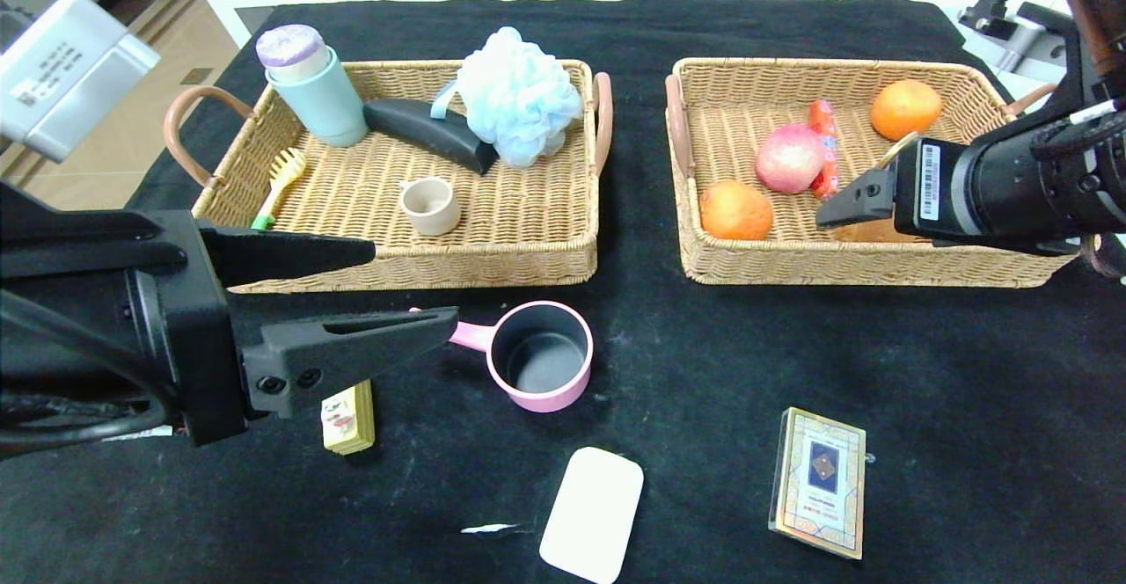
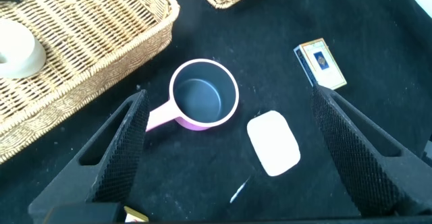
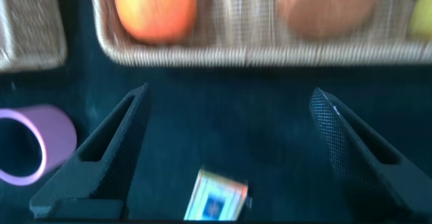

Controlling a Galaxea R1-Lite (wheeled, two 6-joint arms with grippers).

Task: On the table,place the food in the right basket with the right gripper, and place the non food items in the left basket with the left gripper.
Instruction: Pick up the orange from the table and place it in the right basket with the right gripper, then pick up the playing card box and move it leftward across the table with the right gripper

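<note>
Two grippers are in view, and both stand spread wide with nothing between the fingers. The left gripper (image 1: 400,289) hangs high over the table (image 1: 968,408), its tips well above the handle of the pink saucepan (image 1: 539,354), which stands upright in front of the left basket (image 1: 493,250). The right gripper (image 1: 849,200) hovers over the front part of the right basket (image 1: 880,267), where the peach (image 1: 789,158) and two orange fruits (image 1: 735,209) already lie. On the cloth remain the white bar (image 1: 592,514), the card box (image 1: 819,481) and the small yellow block (image 1: 348,417). I judge the saucepan is the next target; the risk is that a finger pushes the round wall or the handle, so that the pan turns or slides away before the fingers come together. The yellow block is food but lies on the left side, partly covered by the left gripper, so a reach by the right arm could cross the other arm. The right gripper's second finger I cannot make out in the head view.
</note>
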